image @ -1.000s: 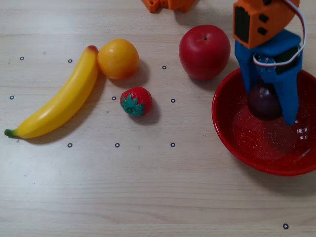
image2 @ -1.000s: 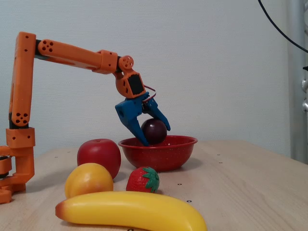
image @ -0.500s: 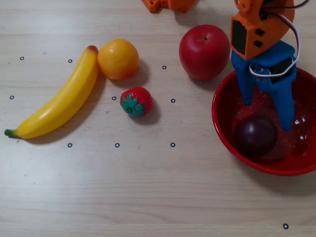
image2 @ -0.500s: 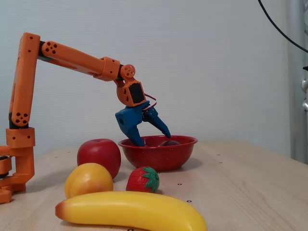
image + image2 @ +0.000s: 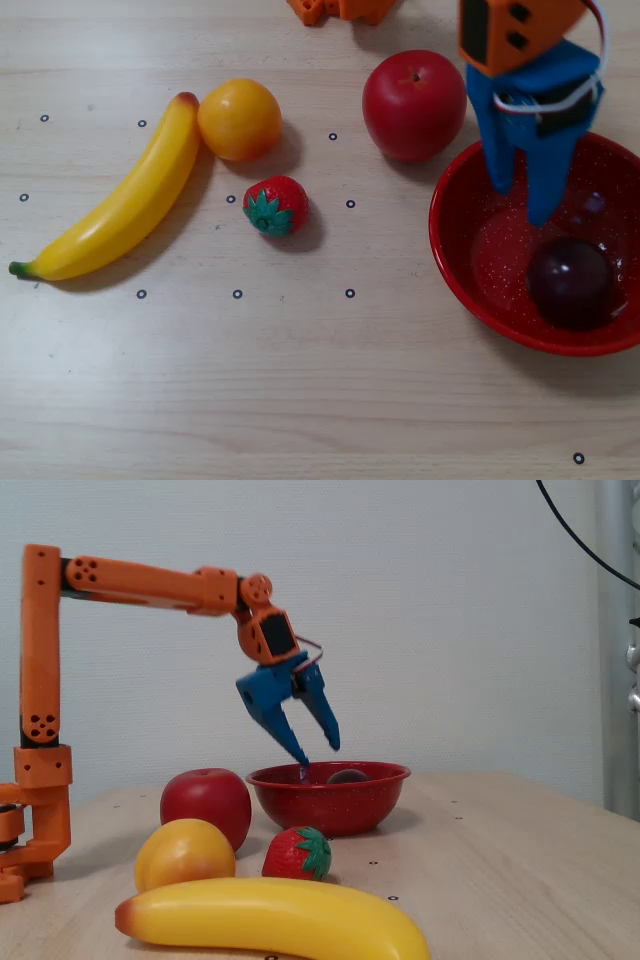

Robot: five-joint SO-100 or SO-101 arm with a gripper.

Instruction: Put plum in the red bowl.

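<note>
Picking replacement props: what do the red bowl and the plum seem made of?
Red bowl: likely enamelled metal; glossy red with fine white speckles and a thin rim. Plum: probably plastic or rubber replica; smooth dark maroon skin with soft highlights. Neither is certain.

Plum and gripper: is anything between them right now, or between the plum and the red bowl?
Nothing visible. The plum already lies inside the red bowl. The gripper hangs open above the bowl with empty jaws, with only air between it and the plum.
</note>
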